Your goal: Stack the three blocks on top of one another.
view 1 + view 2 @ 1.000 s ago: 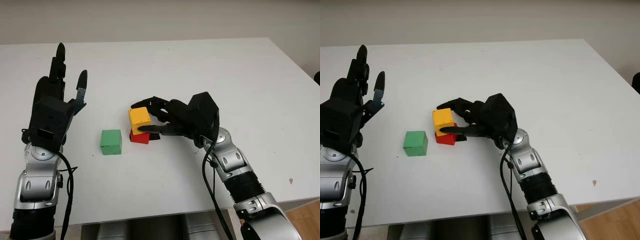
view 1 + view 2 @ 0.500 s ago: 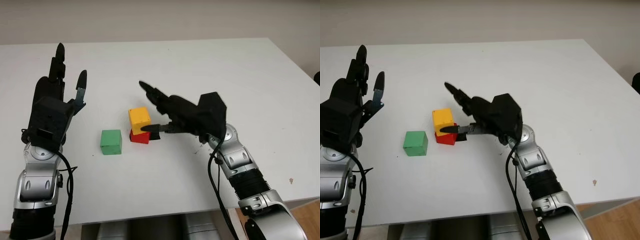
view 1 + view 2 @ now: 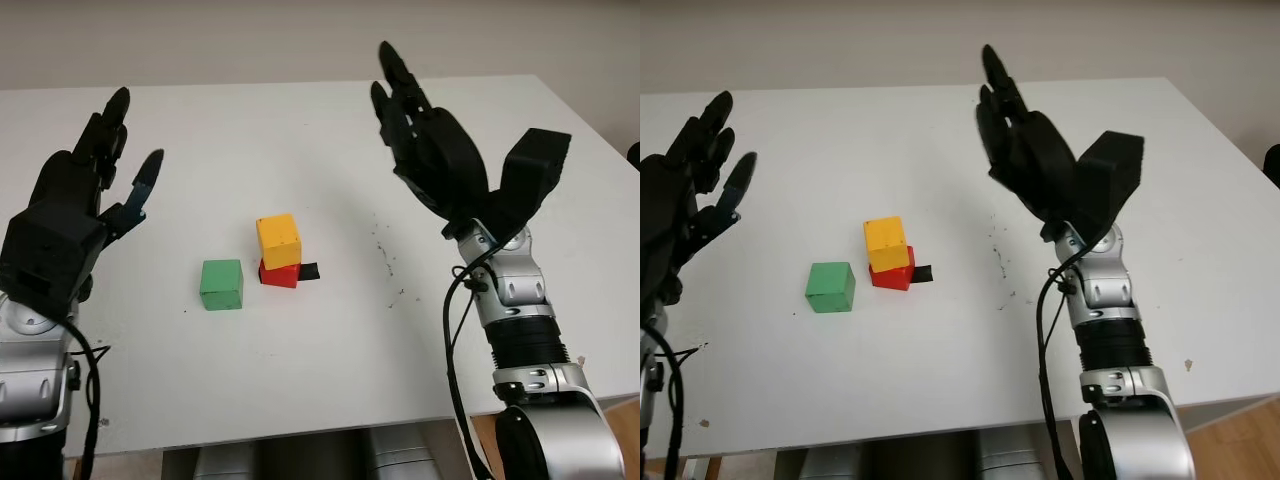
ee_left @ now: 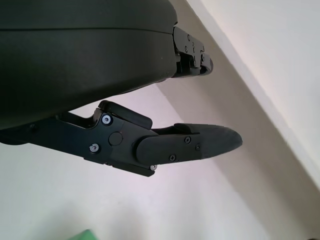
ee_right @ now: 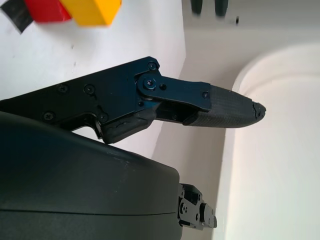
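A yellow block (image 3: 279,240) sits on a red block (image 3: 281,274) near the table's middle, shifted a little off the red one's centre. A green block (image 3: 222,284) lies on the table just left of that pair, apart from it. My right hand (image 3: 432,150) is raised high above the table to the right of the blocks, open, holding nothing. My left hand (image 3: 75,205) hovers at the left, above and beside the green block, open too. The right wrist view catches the yellow block (image 5: 91,11) and red block (image 5: 47,10) past the hand's fingers (image 5: 220,106).
A small black piece (image 3: 309,271) lies against the red block's right side. The white table (image 3: 330,350) stretches wide around the blocks; its front edge runs near the arms and its right edge lies beyond my right arm.
My right hand let go of the yellow block, opened, and rose up and to the right, away from the stack. My left hand shifted slightly to the left. The yellow block stays on the red one.
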Motion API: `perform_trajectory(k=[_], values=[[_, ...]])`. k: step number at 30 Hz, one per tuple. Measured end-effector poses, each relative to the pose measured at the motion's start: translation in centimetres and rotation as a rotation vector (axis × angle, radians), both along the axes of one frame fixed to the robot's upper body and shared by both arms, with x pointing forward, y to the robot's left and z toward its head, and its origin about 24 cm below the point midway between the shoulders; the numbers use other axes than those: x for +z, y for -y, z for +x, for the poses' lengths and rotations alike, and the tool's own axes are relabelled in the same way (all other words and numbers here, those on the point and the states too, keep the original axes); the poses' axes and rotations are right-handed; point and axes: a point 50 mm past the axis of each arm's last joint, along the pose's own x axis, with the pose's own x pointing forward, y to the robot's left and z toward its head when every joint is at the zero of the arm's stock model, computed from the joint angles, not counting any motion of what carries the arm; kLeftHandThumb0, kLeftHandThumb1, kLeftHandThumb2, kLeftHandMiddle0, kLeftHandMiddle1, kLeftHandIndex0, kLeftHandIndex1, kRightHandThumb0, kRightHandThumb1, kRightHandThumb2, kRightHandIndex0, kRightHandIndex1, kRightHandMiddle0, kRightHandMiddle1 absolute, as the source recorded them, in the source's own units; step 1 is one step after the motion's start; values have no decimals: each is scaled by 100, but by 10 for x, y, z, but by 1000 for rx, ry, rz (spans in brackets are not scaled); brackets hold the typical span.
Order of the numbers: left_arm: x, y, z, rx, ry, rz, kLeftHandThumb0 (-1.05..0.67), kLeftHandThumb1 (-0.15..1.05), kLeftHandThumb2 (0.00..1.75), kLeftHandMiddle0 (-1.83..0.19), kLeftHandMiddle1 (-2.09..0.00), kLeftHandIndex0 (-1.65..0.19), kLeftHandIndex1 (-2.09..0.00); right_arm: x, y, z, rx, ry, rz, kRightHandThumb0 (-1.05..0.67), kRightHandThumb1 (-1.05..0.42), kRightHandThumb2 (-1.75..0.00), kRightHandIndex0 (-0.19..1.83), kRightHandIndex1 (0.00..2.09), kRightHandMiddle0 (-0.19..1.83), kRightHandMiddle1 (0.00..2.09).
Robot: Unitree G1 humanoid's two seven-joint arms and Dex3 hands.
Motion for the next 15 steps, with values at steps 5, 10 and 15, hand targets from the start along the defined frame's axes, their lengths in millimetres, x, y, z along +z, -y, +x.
perform_trajectory(k=[5, 10, 15], values=[[14, -8, -12, -34, -57, 195, -62, 105, 11, -44, -10, -37, -21, -1, 26, 7, -127, -51, 9, -78, -105, -64, -19, 0, -19, 0], [25, -11, -21, -90, -164, 377, -69, 104, 7, -24, -2, -25, -11, -2, 38, 9, -193, -86, 14, -80, -105, -65, -19, 0, -19, 0], [20, -13, -25, -88, -298, 483, -81, 103, 5, -11, -2, -17, -6, -5, 36, 9, -176, -114, -3, -80, -105, -65, -19, 0, -19, 0]])
